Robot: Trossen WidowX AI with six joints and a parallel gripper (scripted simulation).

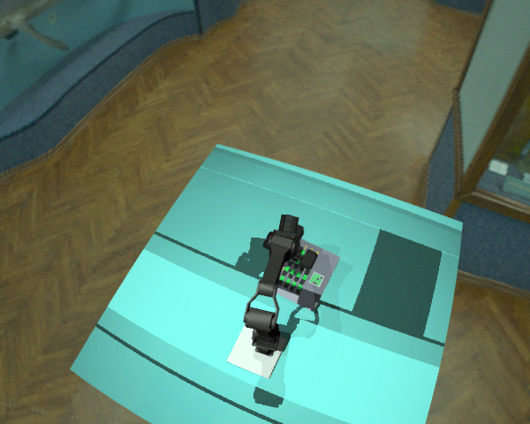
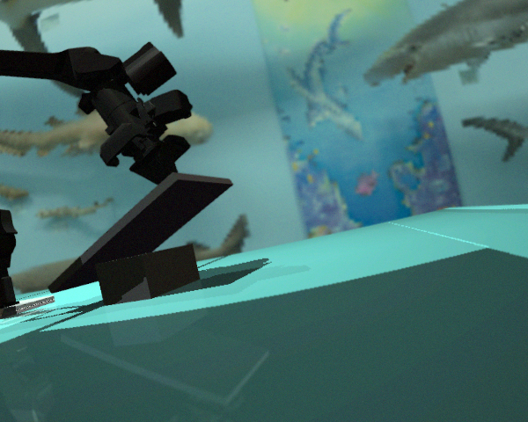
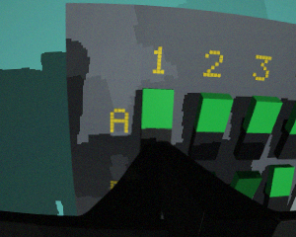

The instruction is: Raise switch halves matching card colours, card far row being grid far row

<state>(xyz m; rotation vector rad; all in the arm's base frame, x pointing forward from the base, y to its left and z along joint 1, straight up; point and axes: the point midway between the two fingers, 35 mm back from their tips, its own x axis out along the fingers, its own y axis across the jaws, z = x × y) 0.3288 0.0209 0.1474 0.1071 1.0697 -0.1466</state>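
Note:
The tilted grey switch panel carries a grid of rocker switches with yellow row and column labels. In the wrist view, far-row switches A1, A2 and A3 show green faces. My gripper is shut on nothing, its joined fingertips just below A1 and close over the panel's far left part. It hides the switches under it. The small green-and-grey card lies on the panel to the right of the grid.
The panel rests on a dark block on the teal table. The arm's base stands on a white plate. A dark rectangular patch lies on the table to the right of the panel.

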